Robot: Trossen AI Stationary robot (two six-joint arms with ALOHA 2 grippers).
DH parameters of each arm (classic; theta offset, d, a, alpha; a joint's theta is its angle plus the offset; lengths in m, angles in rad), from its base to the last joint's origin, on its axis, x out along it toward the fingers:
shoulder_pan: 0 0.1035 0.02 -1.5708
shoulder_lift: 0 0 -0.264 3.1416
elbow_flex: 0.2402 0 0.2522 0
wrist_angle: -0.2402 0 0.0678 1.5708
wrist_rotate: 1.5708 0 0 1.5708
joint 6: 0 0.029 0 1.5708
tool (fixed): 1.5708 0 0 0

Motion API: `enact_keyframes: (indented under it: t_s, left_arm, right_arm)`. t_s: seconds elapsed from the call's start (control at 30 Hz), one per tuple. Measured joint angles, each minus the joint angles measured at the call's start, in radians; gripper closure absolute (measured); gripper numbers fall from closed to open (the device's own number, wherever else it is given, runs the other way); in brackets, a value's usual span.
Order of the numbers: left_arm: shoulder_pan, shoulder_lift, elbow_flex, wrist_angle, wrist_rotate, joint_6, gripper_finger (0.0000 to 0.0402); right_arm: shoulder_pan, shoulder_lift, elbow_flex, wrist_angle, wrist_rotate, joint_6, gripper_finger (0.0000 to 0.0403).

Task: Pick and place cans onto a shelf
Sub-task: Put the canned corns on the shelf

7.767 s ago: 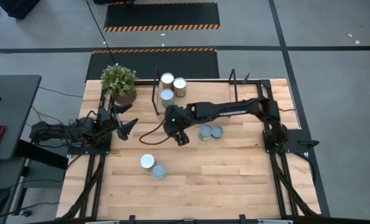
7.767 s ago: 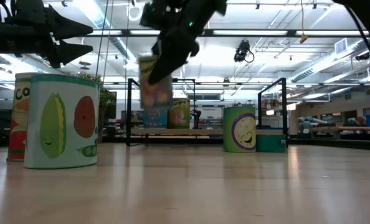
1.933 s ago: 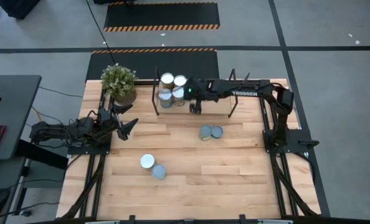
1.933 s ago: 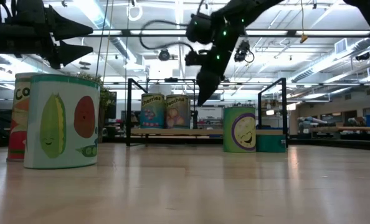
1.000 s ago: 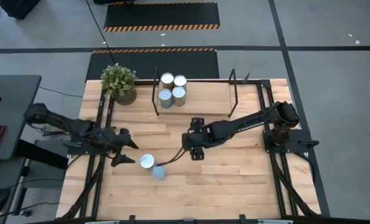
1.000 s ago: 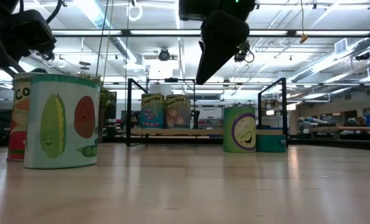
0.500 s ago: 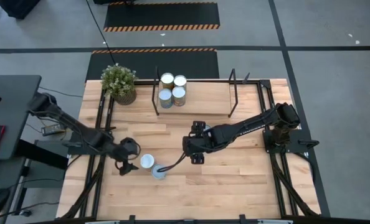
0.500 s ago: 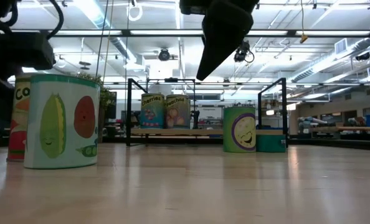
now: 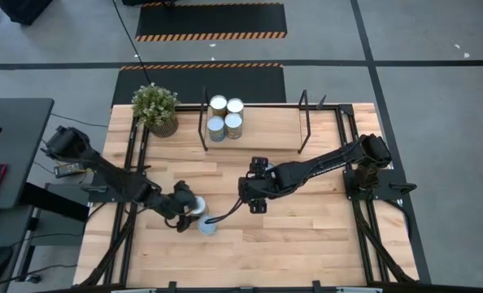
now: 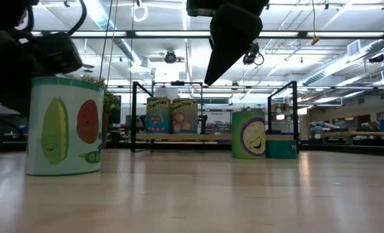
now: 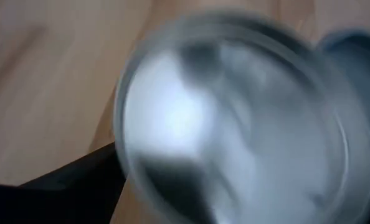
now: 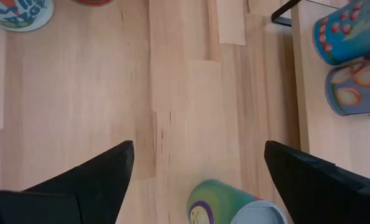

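Bare shelf [image 9: 270, 130] board lies right of four cans [image 9: 225, 116].

Four upright cans [image 9: 224, 116] crowd the shelf [image 9: 266, 130]; two more cans [image 9: 202, 218] stand mid-table.

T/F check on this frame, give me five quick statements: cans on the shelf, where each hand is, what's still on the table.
1. Four cans stand on the shelf. True.
2. The right hand is shut on a can. False: its fingers are spread wide with bare table between them, and it holds nothing.
3. The left hand is down at the pair of cans near the table's front left. True; its wrist view is filled by a can top.
4. The plant sits on the shelf. False: it stands on the table, left of the shelf's frame.
5. No cans are left on the table. False: besides that pair, two more stand in front of the shelf under the right arm.
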Motion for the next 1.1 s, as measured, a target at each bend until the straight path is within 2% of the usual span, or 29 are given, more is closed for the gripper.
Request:
enact_keyframes:
  t_s: [0.13, 0.33, 0.63, 0.8, 0.97, 1.1]
  left_arm:
    - [0.043, 0.088, 0.001, 0.137, -0.017, 0.096, 0.0013]
    - [0.1, 0.198, 0.022, 0.271, -0.02, 0.159, 0.0013]
    - [0.147, 0.321, 0.155, 0.263, 0.0, 0.329, 0.0013]
    - [0.194, 0.386, 0.22, 0.266, 0.026, 0.368, 0.0013]
    - [0.274, 0.447, 0.291, 0.272, 0.105, 0.392, 0.0013]
    - [0.321, 0.497, 0.361, 0.27, 0.152, 0.479, 0.0013]
  right_arm:
    - [-0.006, 0.0, 0.0, 0.001, 0.0, -0.005, 0.0035]
    - [-0.006, 0.0, 0.0, -0.003, 0.0, -0.006, 0.0035]
    - [-0.005, 0.0, 0.0, -0.168, 0.0, 0.049, 0.0035]
    - [-0.004, 0.0, -0.003, -0.177, 0.0, 0.036, 0.0035]
    - [-0.004, -0.047, -0.101, -0.113, 0.0, 0.015, 0.0035]
    - [0.001, -0.127, -0.206, -0.046, 0.002, 0.057, 0.0035]
